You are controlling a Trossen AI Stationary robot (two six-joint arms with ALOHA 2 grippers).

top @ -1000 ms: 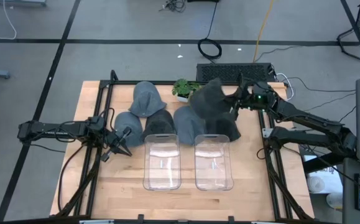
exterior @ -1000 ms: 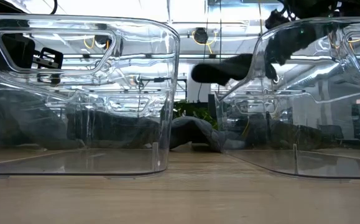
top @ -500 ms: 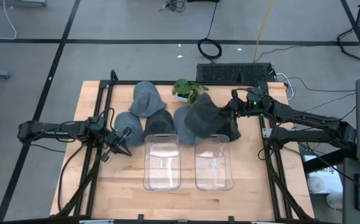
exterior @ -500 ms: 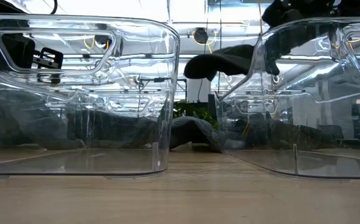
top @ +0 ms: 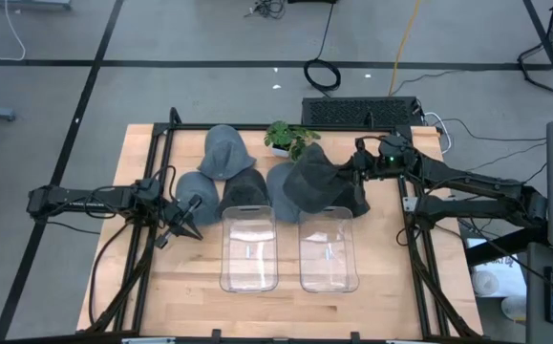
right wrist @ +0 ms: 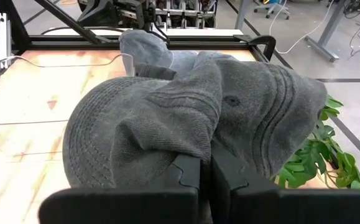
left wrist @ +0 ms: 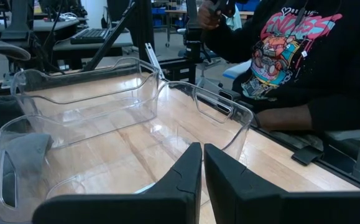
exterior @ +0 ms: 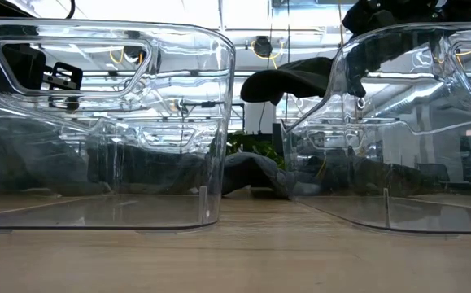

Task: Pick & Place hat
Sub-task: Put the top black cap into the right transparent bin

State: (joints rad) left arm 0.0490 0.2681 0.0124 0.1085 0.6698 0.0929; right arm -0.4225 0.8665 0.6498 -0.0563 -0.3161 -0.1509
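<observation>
A: Wooden table [top: 161,287], concrete floor round it. Two clear bins [top: 248,247] side by side at centre; grey hats heaped at their twelve o'clock. Why is one up?

B: Right gripper [top: 360,175] is clamped on a dark grey baseball cap [top: 316,182], crown bunched between its fingers, hanging above the pile at the right bin's [top: 329,247] twelve o'clock, probably for dropping in.

A: Left?

B: Left gripper [top: 192,229] is pinched closed on nothing, parked at the bins' nine o'clock, likely out of the way.
</observation>
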